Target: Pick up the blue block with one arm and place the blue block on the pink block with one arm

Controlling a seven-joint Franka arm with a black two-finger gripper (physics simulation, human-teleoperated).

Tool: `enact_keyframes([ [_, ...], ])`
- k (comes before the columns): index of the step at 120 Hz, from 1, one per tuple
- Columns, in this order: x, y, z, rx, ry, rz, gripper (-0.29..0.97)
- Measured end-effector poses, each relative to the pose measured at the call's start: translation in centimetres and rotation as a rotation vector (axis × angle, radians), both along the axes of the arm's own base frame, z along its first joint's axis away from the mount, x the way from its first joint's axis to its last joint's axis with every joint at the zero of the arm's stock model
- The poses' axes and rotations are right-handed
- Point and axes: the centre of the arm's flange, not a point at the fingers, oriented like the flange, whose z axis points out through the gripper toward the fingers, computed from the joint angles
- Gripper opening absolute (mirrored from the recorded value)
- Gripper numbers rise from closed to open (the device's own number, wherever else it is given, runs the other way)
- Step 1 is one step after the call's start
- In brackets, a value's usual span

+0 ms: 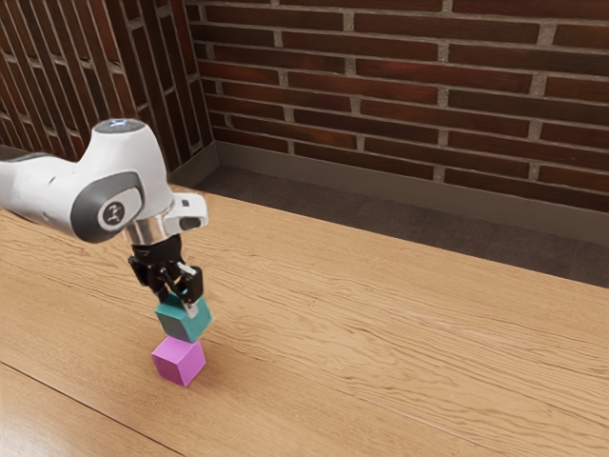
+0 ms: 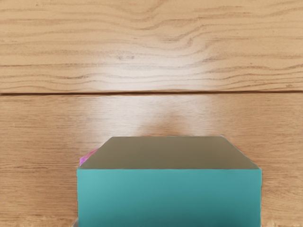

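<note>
The teal-blue block point(image 1: 183, 321) hangs right above the pink block point(image 1: 178, 361), which rests on the wooden table point(image 1: 381, 324). My gripper point(image 1: 182, 296) is shut on the blue block from two sides, its black fingers reaching down over the block's top. Whether the blue block's underside touches the pink block's top or hovers just over it I cannot tell. In the wrist view the blue block point(image 2: 169, 194) sits just under my hand, and a thin sliver of the pink block point(image 2: 86, 157) peeks out beside its edge.
The wooden table stretches wide toward the exterior view's right, with a plank seam point(image 2: 151, 92) running across it. A brick wall point(image 1: 400, 86) stands behind the table's far edge.
</note>
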Motion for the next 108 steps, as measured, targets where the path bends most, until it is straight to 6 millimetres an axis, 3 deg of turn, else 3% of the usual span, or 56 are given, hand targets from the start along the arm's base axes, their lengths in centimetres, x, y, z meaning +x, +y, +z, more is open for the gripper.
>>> enact_keyframes([
  [40, -0.7, 0.0, -0.1, 0.011, 0.031, 0.016, 0.18],
  [78, -3.7, 0.4, -0.7, 0.029, 0.065, 0.022, 0.18],
  [108, -3.2, 0.9, -1.4, 0.06, 0.081, 0.021, 0.18],
])
